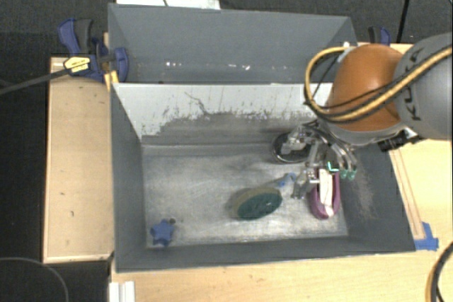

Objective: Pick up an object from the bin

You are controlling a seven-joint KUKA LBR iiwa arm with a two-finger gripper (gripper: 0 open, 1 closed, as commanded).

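Observation:
My gripper (313, 175) hangs low over the right part of the bin floor, below the arm's orange cover. A purple and white elongated thing (325, 199) lies directly beneath and slightly right of it, close to the right wall. Whether the gripper touches this thing I cannot tell. A dark green oval disc with a tan edge (257, 204) lies on the floor just left of the gripper. A small blue bit (287, 182) sits between the disc and the gripper. Behind the gripper, near the back wall, rests a round black and silver thing (288, 146).
A small blue star-shaped piece (163, 231) lies in the front left corner. The arm and its cables come in from the right and cover the bin's right rear corner.

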